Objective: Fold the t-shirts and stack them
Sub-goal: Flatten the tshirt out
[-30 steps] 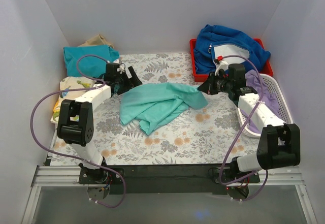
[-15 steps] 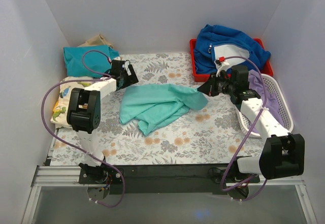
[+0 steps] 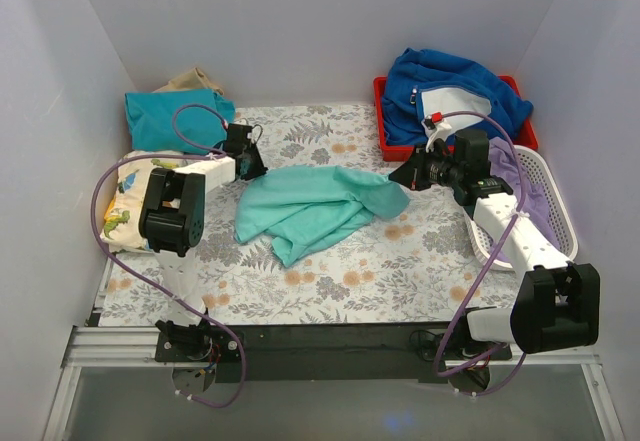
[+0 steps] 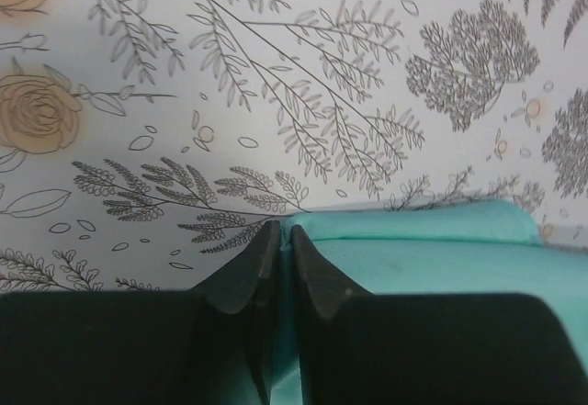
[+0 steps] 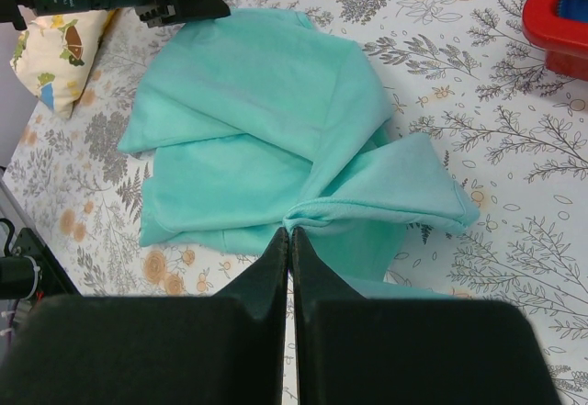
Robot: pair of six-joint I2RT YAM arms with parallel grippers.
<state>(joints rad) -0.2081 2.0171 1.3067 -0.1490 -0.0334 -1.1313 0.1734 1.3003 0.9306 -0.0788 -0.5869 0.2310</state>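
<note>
Left wrist view: mint t-shirt (image 4: 423,263) cut off at right edge, lower part behind left pincer (image 4: 284,229); cloth pinched there or not, cannot tell. Right wrist view: red tray (image 5: 551,27) and dinosaur-print tee (image 5: 57,54) cropped by edges.

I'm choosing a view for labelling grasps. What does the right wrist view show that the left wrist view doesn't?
Only right wrist: the whole crumpled shirt, the right hand shut on a fold of it, the dino shirt, a red bin corner. Only left wrist: close up, the left hand nearly shut on the shirt's edge. Both: the shirt, the left hand and the floral cloth.
</note>
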